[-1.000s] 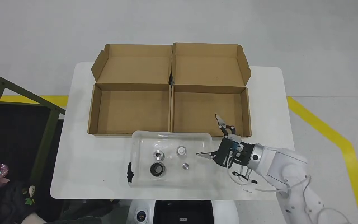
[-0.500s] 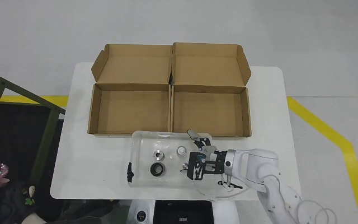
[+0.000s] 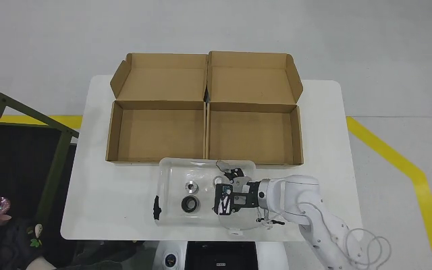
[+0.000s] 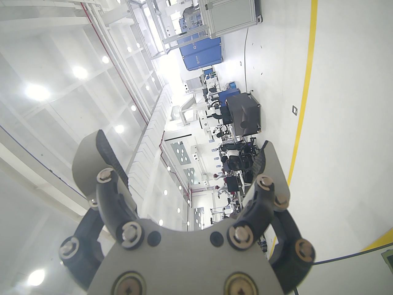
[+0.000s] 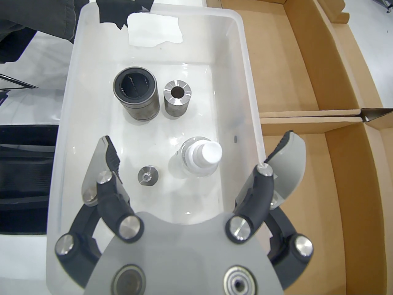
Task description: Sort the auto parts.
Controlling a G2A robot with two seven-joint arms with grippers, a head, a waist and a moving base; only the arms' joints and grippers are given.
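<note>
- Top view: the right gripper (image 3: 220, 187) hangs over the clear tub (image 3: 162, 182), which sits at the near edge of the table (image 3: 101, 196).
- Right wrist view gives me the detail. The right gripper (image 5: 196, 142) is spread wide with nothing between the fingers. One fingertip is over the tub floor; the other looks to be out past the tub (image 5: 245, 62) wall on the boxes' side.
- The parts all stand upright inside the tub, each apart from the rest, and none is touched.
- Farthest from the gripper is the dark bearing sleeve (image 5: 136, 96), with the steel bushing (image 5: 177, 98) just beside it.
- Closer in are the white-capped part (image 5: 201, 158) and the small steel plug (image 5: 148, 176), both sitting between my open fingers.
- From above I pick out the dark bearing sleeve (image 3: 191, 204), the steel bushing (image 3: 192, 187) and the white-capped part (image 3: 219, 181). The wrist view shows their bores and heights.
- Black tape (image 5: 122, 12) is stuck on the tub's far rim.
- The left box (image 3: 156, 131) and right box (image 3: 253, 131) lie open behind the tub, side by side and touching. Up close, the left box (image 5: 276, 62) and right box (image 5: 344, 216) show bare floors.
- Left wrist view: the left gripper (image 4: 184, 142) is wide open and holds nothing. It points out at the hall, away from the table.
</note>
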